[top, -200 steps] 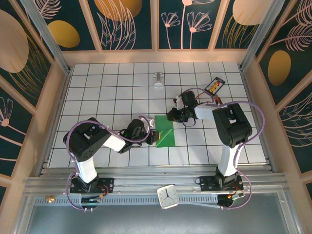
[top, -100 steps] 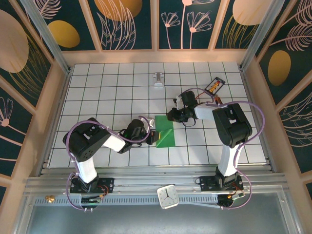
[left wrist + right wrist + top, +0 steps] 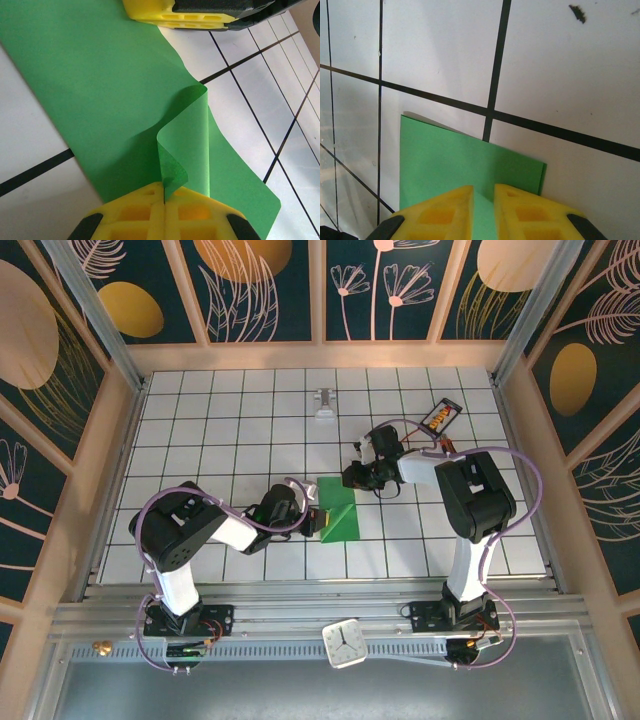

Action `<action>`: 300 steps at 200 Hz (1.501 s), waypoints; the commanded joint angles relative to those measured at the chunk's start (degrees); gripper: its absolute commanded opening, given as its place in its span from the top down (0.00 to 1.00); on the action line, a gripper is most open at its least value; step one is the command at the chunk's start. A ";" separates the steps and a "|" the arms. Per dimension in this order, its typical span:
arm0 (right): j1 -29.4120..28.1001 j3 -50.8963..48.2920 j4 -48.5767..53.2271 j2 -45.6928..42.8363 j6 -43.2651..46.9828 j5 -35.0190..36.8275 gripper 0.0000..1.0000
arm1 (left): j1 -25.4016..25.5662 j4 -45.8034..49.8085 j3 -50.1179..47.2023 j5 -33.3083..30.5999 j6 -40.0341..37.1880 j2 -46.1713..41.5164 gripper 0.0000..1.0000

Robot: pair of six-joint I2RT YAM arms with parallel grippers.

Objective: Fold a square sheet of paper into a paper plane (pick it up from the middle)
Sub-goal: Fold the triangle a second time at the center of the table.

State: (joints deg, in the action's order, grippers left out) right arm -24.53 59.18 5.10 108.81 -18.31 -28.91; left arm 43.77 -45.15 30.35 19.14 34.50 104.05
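Note:
The square sheet of paper (image 3: 341,512) lies folded and green on the white grid table between both arms. My left gripper (image 3: 318,521) is at its near left edge, shut on a flap of the paper (image 3: 187,135) that curls up from the flat layer into the jaws (image 3: 164,192). My right gripper (image 3: 352,478) sits low over the sheet's far end. Its yellow fingers (image 3: 445,212) stand slightly apart with flat green paper (image 3: 455,155) showing in the gap (image 3: 483,202). The right gripper's fingers (image 3: 175,15) also show at the top of the left wrist view.
An orange and black device (image 3: 441,415) lies at the back right of the table, and a small grey object (image 3: 325,403) at the back centre. A white clock (image 3: 347,642) rests on the front rail. Wooden walls (image 3: 120,430) enclose the grid.

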 commanded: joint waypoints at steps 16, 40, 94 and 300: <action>-0.62 1.87 4.17 -0.04 1.20 2.25 0.79 | -0.53 3.21 -0.25 0.02 -1.37 1.03 1.00; -0.33 2.78 5.39 -1.95 1.52 3.05 0.78 | -0.53 3.57 -0.29 -0.14 -1.45 0.98 1.00; 0.06 2.28 6.76 -7.08 1.15 4.03 0.78 | -0.53 4.44 -0.29 -0.65 -1.37 0.86 1.00; 1.04 -1.21 9.53 -15.46 0.88 6.76 0.78 | -0.53 19.50 5.23 -2.04 2.85 3.02 1.00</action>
State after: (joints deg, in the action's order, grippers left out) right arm -23.97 59.07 13.39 96.07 -17.89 -23.35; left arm 43.51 -35.03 35.11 19.55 36.53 103.77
